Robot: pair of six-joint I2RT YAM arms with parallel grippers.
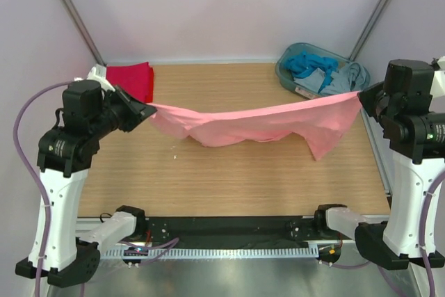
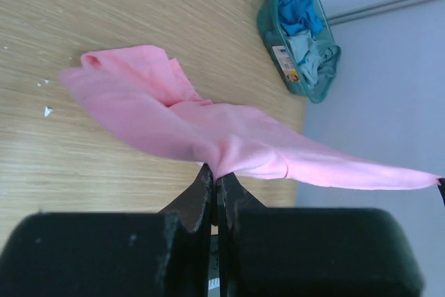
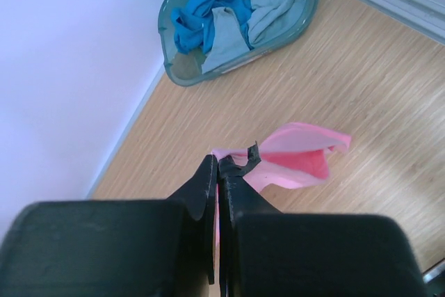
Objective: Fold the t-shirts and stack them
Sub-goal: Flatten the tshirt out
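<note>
The salmon-pink t-shirt [image 1: 264, 124] hangs stretched in the air between both grippers, sagging in the middle above the wooden table. My left gripper [image 1: 149, 108] is shut on its left end; the left wrist view shows the cloth [image 2: 181, 119] pinched at the fingertips. My right gripper [image 1: 361, 96] is shut on its right end; the right wrist view shows pink cloth [image 3: 299, 158] hanging past the closed jaws. The bright red t-shirt [image 1: 132, 79] lies folded flat at the table's far left corner.
A teal basket [image 1: 288, 74] with blue and grey clothes stands at the far right corner; it also shows in the left wrist view [image 2: 268, 29] and the right wrist view [image 3: 167, 46]. White walls enclose the table [image 1: 229, 186] on three sides.
</note>
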